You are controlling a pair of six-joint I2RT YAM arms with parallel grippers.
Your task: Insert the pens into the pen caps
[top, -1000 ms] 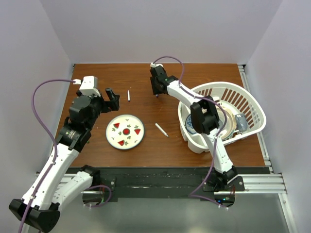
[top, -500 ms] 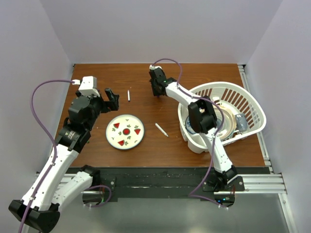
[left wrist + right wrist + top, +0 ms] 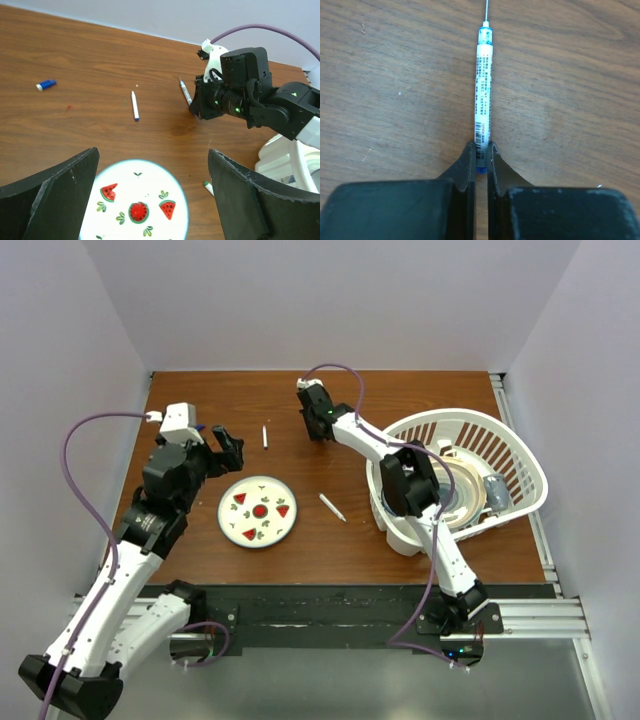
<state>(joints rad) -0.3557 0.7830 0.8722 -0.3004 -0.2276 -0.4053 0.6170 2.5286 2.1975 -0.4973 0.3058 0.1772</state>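
Since the earlier frame, the right tool [image 3: 317, 432] has been shifted slightly leftward over the far half of the brown, wood-grained bench [image 3: 200, 390], and its black jaws have been brought together. They are now clamped on the blue rear end of a thin white-barrelled pen with printed lettering [image 3: 483, 85]. The pen projects straight forward from the tool [image 3: 480, 150], and a fine metal needle tip is seen at its far end. Whether the barrel rests on the wood cannot be told.

The left tool [image 3: 152, 151] is held wide, nothing between its matte black fingers. It hangs above the far edge of a round, glossy white plate painted with red watermelon slices [image 3: 122, 175]. From that wrist camera the gripped pen [image 3: 185, 91] is seen beside the right tool [image 3: 197, 102].

A second slim white pen [image 3: 265, 436] lies on the bench between the two tools. A white pen [image 3: 332, 507] lies just right of the plate [image 3: 222, 512]. A tiny blue tubular cap [image 3: 46, 85] lies well to the left, apart from all pens. A white slatted plastic basket [image 3: 520, 455] is set at the right side.
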